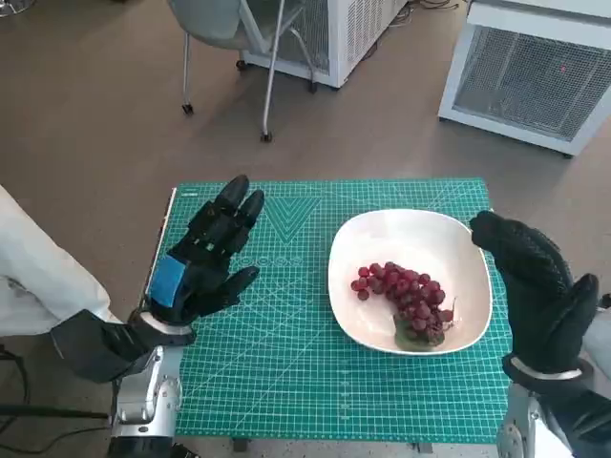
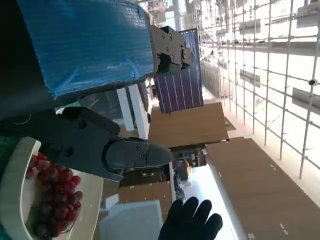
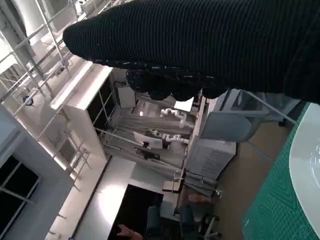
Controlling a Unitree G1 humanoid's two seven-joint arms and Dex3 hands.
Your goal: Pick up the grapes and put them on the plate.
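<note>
- The black left hand with blue tape across its back (image 1: 202,260) hovers over the left part of the mat, its fingers stretched out side by side and the thumb standing off to the side; it holds nothing.
- The right hand in the black knitted glove (image 1: 537,284) stands upright just beside the plate's right rim, fingers up and together, nothing in them; whether it touches the rim cannot be told.
- The bunch of small, round, dark red grapes (image 1: 405,298) lies between the two hands, nearer the gloved one and apart from both.
- The bunch is long and loose, running from the plate's middle toward its near right, with a green leafy bit at that end.
- It rests inside the shallow, rounded-square white plate (image 1: 382,232).
- The plate sits on the right half of the green gridded cutting mat (image 1: 286,363) that covers the small table.
- Beyond the table, a grey chair on castors (image 1: 234,38) and white ventilated cabinets (image 1: 535,72) stand on the brown floor.
</note>
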